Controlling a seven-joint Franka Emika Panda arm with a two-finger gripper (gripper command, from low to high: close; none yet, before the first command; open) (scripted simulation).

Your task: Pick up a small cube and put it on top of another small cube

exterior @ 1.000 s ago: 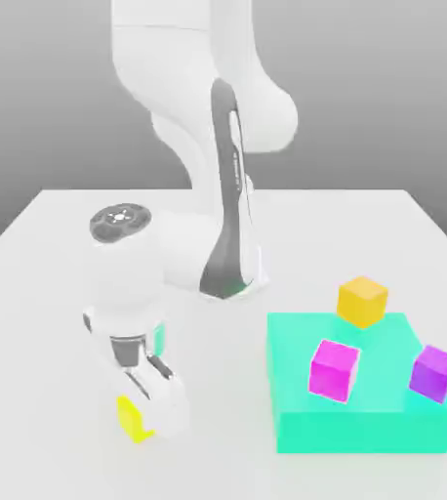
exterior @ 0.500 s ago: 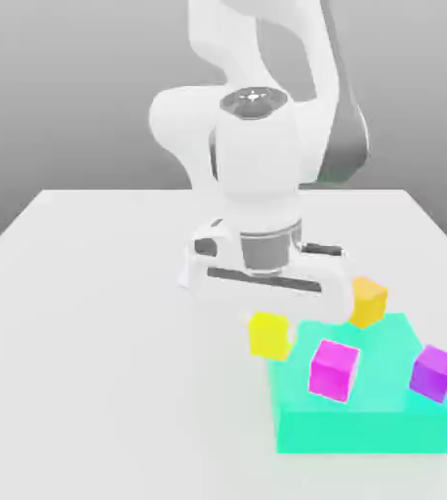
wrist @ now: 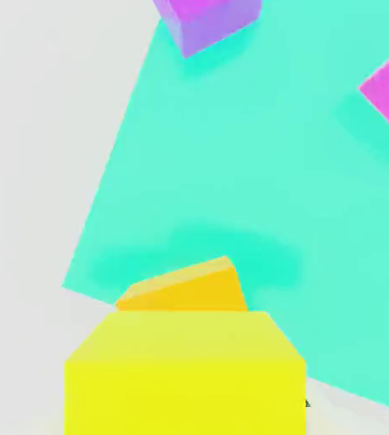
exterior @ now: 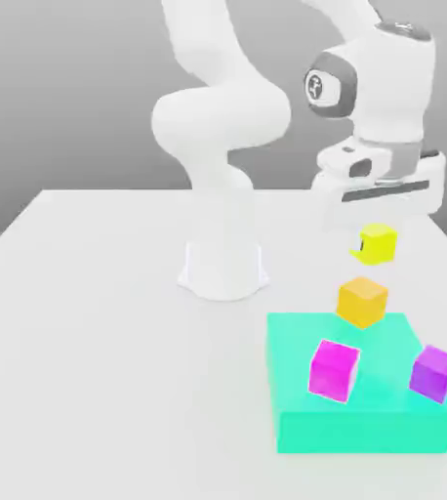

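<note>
Grey, featureless backdrop stands behind a white desk on which the white arm's base is mounted. The arm curls up and over toward the exterior view's right, and its hand hangs in the air with the fingers pointing down.

The fingers are drawn in as tight as they go on the lemon-yellow cube, which hangs between them, clear of the desk and of everything else. In the hand view the same cube sits close to the camera, its flat face turned toward the lens.

Directly below the fingers, with a visible gap of air under the held cube, sits the amber cube. It rests on top of a flat teal block, at its far edge. In the hand view the amber cube peeks out just past the held cube's edge, so the two are nearly lined up, one above the other.

Further below the fingers and nearer the exterior camera, a magenta cube and a purple cube stand on top of the teal block, apart from each other and from the amber cube. The purple cube lies toward the exterior view's right of the magenta one.
</note>
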